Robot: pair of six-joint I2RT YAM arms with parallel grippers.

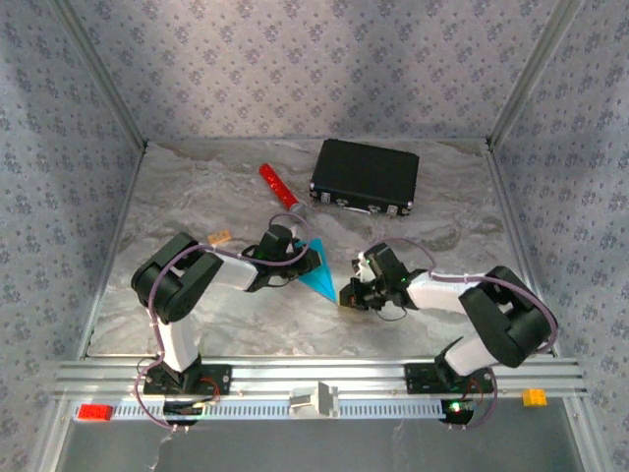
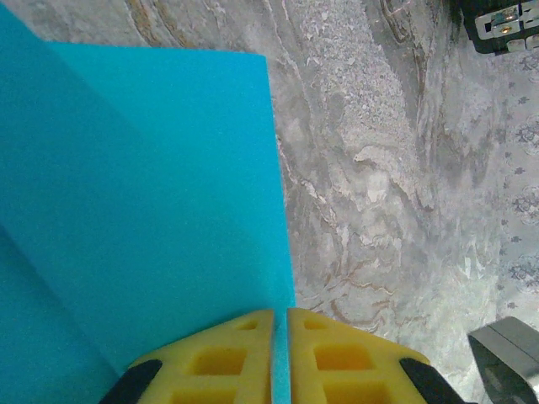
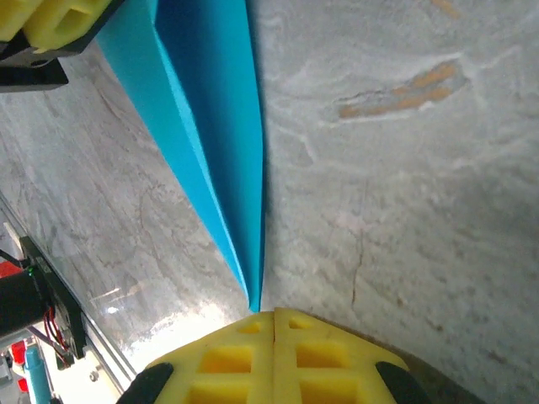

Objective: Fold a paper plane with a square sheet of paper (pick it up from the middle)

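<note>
- Nearest us, on the ribbed metal rail (image 1: 393,374), we count two small bricks: one red (image 1: 95,412), one orange (image 1: 534,396).
- Two arms rise from the rail. Each is bent at the elbow, with its forearm reaching in towards the middle of the bench (image 1: 197,315), a grey marbled surface.
- The right gripper (image 3: 274,324) has its blocky yellow fingers pressed together on the sharp tip of the paper plane (image 1: 317,275).
- The one paper plane is smooth cyan-blue paper, folded and tapering to a point. It is held between the two grippers at mid-bench.
- The left gripper (image 2: 280,328) is pinched narrowly on the plane's wide end.
- One small tan block (image 1: 220,237) lies just beyond the left arm.
- Farther back lie one glossy red cylinder (image 1: 280,187) and one black rectangular case (image 1: 366,177).
</note>
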